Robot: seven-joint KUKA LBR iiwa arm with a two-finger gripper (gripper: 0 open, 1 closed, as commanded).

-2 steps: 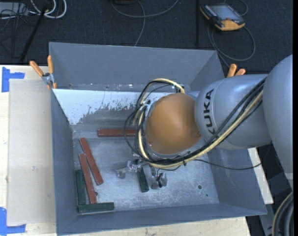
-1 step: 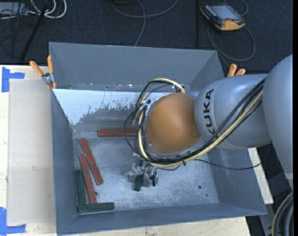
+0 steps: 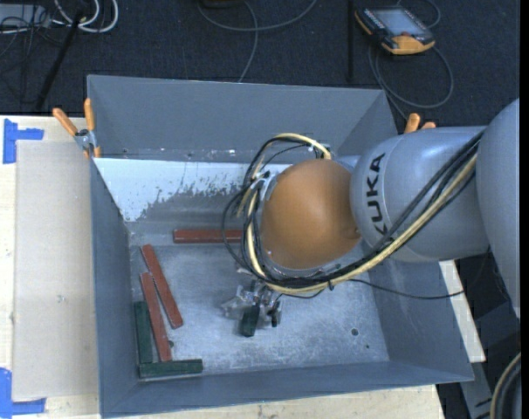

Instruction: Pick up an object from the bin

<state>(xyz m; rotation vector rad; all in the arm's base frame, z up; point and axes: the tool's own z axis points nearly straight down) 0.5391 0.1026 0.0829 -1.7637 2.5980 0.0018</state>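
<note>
Metal makes up the bin (image 3: 230, 129): flat grey sheets sloping in to a floor that is scuffed and speckled pale. The arm (image 3: 430, 190), a smooth rounded grey casing, comes in from the right. It ends in a glossy, dome-shaped orange cover (image 3: 308, 216) with black and yellow cables (image 3: 257, 182) looped round it.

Below the dome the gripper (image 3: 257, 308) hangs low over the middle of the floor, a small cluster of grey metal parts. Whether it is spread or pressed together I cannot tell: the dome hides its upper part, and what shows is too tangled to read. At its tip sits a small dark piece (image 3: 247, 324), short and blocky, near the middle of the floor and a little toward the front wall. It is right against the gripper, but whether it is gripped I cannot tell.

The other things are thin, straight, matt bars, all but one well to the left of the gripper. A red-brown bar (image 3: 203, 235) lies along the foot of the back wall, its right end hidden behind the cables. Two slanting red-brown bars (image 3: 162, 288) lie side by side nearer the left wall. A dark green bar (image 3: 142, 334) lies along the left wall and a second dark green bar (image 3: 170, 368) along the front wall; the two form an L in the front left corner.
</note>
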